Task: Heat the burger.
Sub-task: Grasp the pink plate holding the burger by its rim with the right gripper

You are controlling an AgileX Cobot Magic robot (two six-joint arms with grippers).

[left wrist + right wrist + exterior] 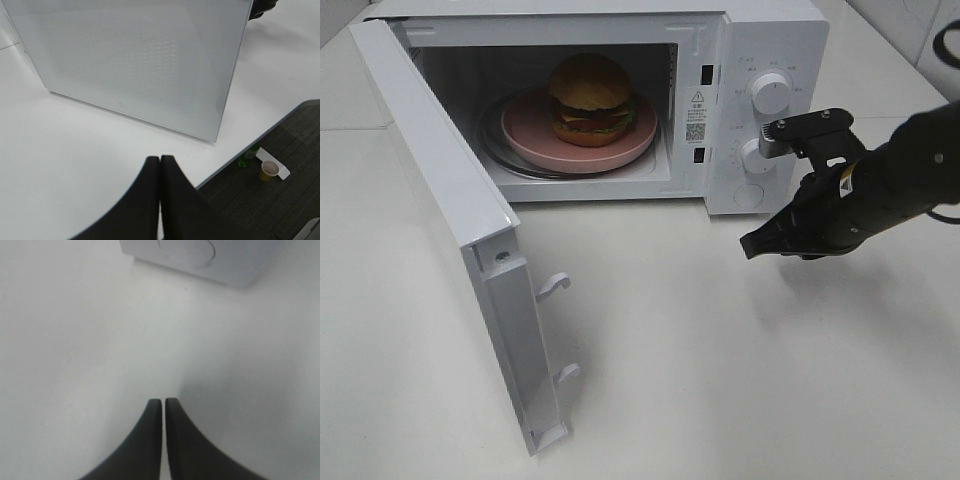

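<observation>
- Burger (591, 98) sits centred on a pink plate (535, 135), plate on the glass turntable (490, 150), inside the microwave (770, 30) cavity at the worktop's (720, 380) back edge.
- Right pincer (752, 245) hangs over the worktop in front of the control panel, right of the cavity and nearer the front edge than the burger; well apart from it. Tips together, nothing held.
- Left pincer (159, 159): fingers pressed together, empty. Not visible from the high camera.
- High view only: burger, plate, both knobs, upper (771, 92) and lower (758, 157), with the round button (749, 196) below them.
- Right wrist view: closed tips (163, 401) over bare white worktop; the microwave's lower corner with that button (187, 250) just ahead. No burger in sight.
- Left wrist view: outer face of the door (135, 60), mesh-patterned, between this pincer and the cavity, so the burger is hidden. Past the worktop edge, dark floor (285, 130) with a paper cup (269, 170) and a green bottle (247, 157).
- Door (440, 170) swung wide toward the front-left of the worktop; two latch hooks, upper (554, 286) and lower (566, 373), on its free edge.
- Cavity mouth unobstructed on the right pincer's side.
</observation>
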